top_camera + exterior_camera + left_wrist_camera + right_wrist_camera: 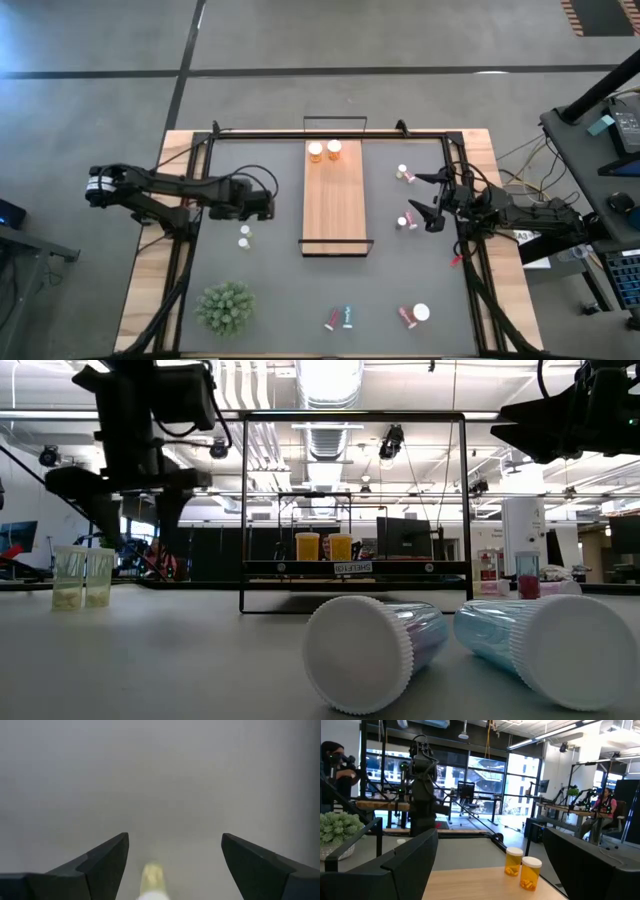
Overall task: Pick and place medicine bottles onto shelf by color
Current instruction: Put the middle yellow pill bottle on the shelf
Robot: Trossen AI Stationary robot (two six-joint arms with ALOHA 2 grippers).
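The left gripper [272, 207] hangs spread and empty at nine o'clock of the shelf [333, 215]; the right gripper [432, 197] is spread at three. Two orange bottles [325, 150] stand at the shelf's twelve-o'clock end on its wooden board, with an open workshop behind.

The shelf [336, 200] splits the grey table [270, 300] down the middle, its board bare except for two orange bottles [325, 151] at its 12 o'clock end. At its 9 o'clock, the left gripper [268, 206] hangs spread over open tabletop, two pale bottles [244, 236] just beside it. At 3 o'clock, bottles [407, 221] flank the wide-open right gripper [430, 198]. The plant [226, 306] blocks the 7 o'clock corner; fallen bottles [340, 318] dot the 6 o'clock edge.
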